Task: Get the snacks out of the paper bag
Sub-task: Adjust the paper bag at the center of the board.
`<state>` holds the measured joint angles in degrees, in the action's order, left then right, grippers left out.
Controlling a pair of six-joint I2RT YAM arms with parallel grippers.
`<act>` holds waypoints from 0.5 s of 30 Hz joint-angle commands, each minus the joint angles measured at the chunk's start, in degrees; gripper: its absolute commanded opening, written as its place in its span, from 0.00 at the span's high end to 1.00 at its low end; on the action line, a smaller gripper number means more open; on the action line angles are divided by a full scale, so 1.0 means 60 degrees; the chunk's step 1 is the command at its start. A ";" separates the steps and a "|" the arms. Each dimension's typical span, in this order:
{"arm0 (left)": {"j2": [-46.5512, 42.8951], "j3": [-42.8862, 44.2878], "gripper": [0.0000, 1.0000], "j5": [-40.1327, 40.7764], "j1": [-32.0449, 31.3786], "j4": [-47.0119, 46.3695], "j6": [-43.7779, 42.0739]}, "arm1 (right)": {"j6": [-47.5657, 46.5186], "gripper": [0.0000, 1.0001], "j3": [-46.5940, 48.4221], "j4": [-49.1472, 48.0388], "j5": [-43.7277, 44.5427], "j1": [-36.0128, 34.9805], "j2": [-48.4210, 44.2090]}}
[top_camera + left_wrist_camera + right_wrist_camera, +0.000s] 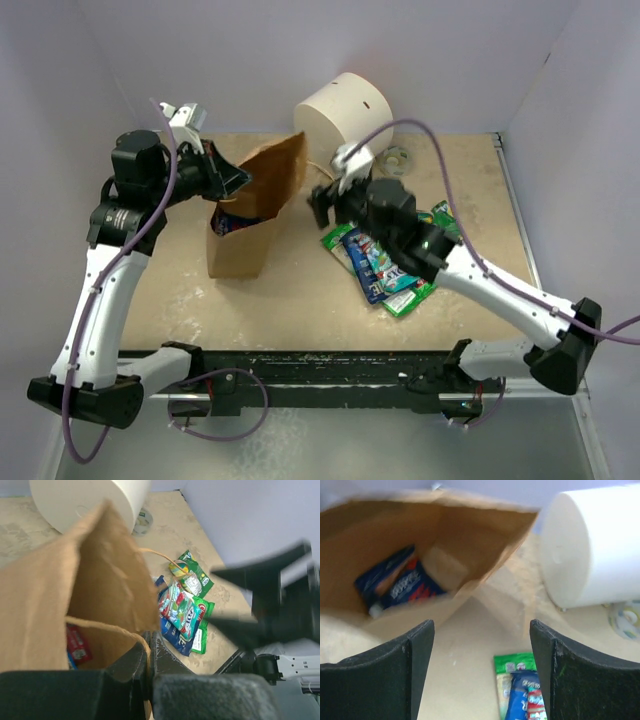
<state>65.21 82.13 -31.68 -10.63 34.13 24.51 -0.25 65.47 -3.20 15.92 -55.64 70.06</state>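
Brown paper bag (240,245), green and blue snacks (385,270), white cylinder (340,110).

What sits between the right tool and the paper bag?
Nothing: only bare tabletop separates the right tool from the paper bag, clearest in the right wrist view.

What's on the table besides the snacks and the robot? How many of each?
Paper bag: 1
White cylinder: 1
Tape roll: 1
Total: 3
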 commanded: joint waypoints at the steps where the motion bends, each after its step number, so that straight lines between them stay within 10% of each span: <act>1: -0.0654 0.0467 1.00 0.0606 -0.0030 0.0227 0.0065 | 0.3825 0.21 0.2941 0.1891 0.0115 0.2173 0.0968; 8: -0.0468 0.0946 1.00 0.1060 -0.0030 0.0543 0.0020 | 0.5583 0.19 0.6369 0.5931 -0.2475 0.3653 0.3237; 15: 0.0359 0.2142 1.00 0.1830 -0.0018 0.1270 0.0185 | 0.5545 0.19 0.5544 0.6388 -0.4480 0.3735 0.2468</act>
<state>65.23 89.36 -24.29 -10.66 40.77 24.53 30.24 100.86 30.46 -1.45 -32.99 89.32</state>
